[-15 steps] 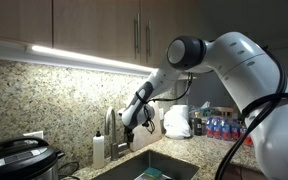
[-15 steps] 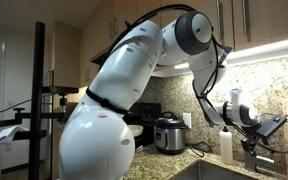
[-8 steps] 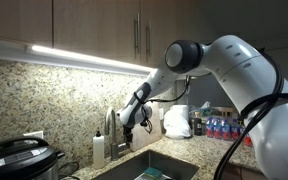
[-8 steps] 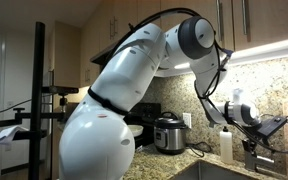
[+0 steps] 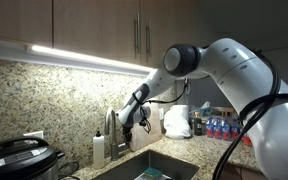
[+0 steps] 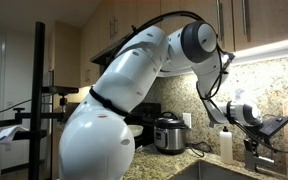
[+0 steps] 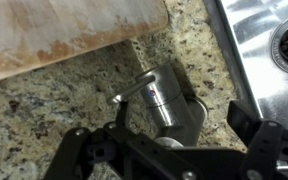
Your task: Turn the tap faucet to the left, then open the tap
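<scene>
Two fingers (image 7: 84,150) of the pincer (image 7: 162,135) are seen spread apart along the bottom edge of the wrist view. Just above, between them at frame centre, the tap faucet (image 7: 159,100) is set in the speckled granite desk (image 7: 44,120). The steel sink (image 7: 264,50) is shown at upper right. In an exterior view a white soap bottle (image 5: 99,148) is seen at lower centre-left, beside the tap faucet.

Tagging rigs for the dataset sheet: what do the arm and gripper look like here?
The arm has glossy white rounded links, with a dark grey round cap on the joint. The gripper is black, with angular black linkage fingers in the wrist view. Black cables run loose outside the shell. No markings are legible.
</scene>
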Available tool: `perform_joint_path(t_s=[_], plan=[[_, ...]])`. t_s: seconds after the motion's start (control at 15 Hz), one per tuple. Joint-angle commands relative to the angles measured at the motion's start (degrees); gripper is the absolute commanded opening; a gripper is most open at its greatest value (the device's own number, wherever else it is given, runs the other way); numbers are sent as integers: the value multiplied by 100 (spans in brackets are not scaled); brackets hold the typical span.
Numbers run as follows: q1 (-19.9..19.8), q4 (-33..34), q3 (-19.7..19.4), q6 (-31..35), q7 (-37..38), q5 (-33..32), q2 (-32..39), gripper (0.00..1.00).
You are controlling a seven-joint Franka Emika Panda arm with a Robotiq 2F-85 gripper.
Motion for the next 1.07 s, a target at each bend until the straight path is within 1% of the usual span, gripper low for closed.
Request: perform_joint_path(t_s=[0.0,0.73,1.0], plan=[[-109,161,79,-178,6,-56,58,100],[-188,238,86,-250,8,-9,105,100],[-239,104,165,-119,-89,-9,-7,100]])
